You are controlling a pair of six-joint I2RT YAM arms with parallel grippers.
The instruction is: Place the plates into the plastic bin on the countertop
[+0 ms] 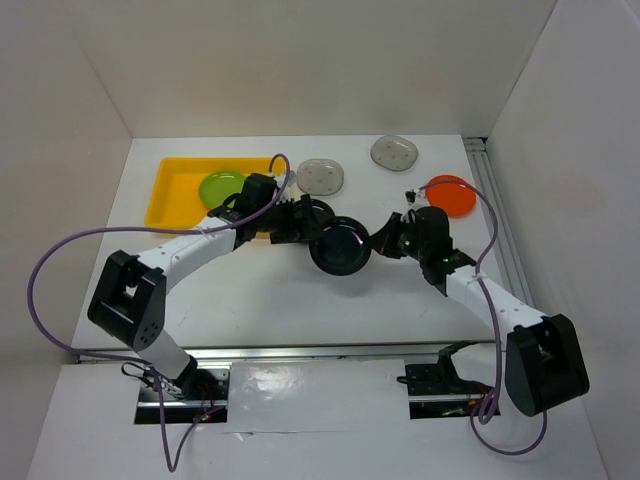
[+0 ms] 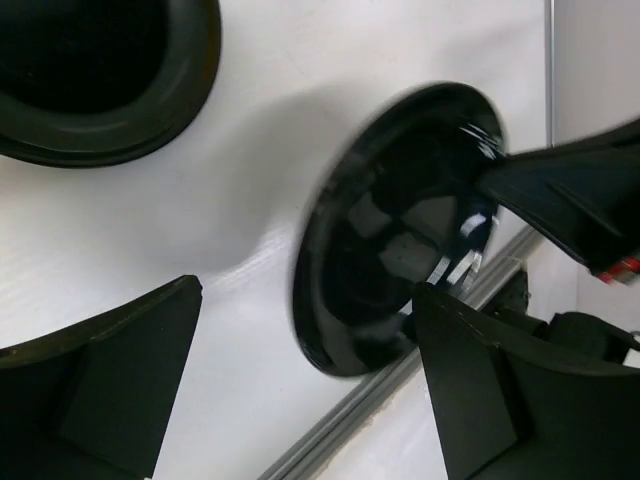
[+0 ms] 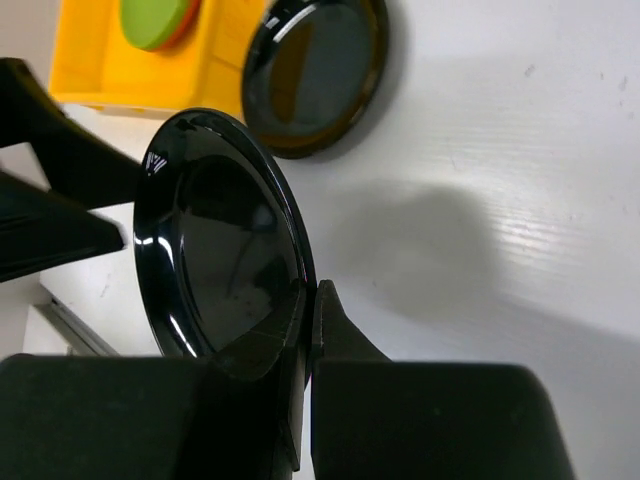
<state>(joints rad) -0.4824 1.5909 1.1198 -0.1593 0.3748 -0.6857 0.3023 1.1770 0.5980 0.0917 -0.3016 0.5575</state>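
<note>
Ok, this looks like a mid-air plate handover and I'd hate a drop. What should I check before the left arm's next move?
1. Right gripper clamped on the held black plate at its rim: ok.
2. Left gripper open wide: ok.
3. Held plate's rim actually inside the left jaws: cannot tell, depth unclear.
4. Second black plate flat on the countertop, apart from the held one: ok.
5. Free floor in the yellow bin beside the lime green plate: ok.

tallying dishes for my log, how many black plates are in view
2. One black plate is gripped at its rim by the right gripper; the other black plate lies flat beside the yellow bin. None looks hidden.
</note>
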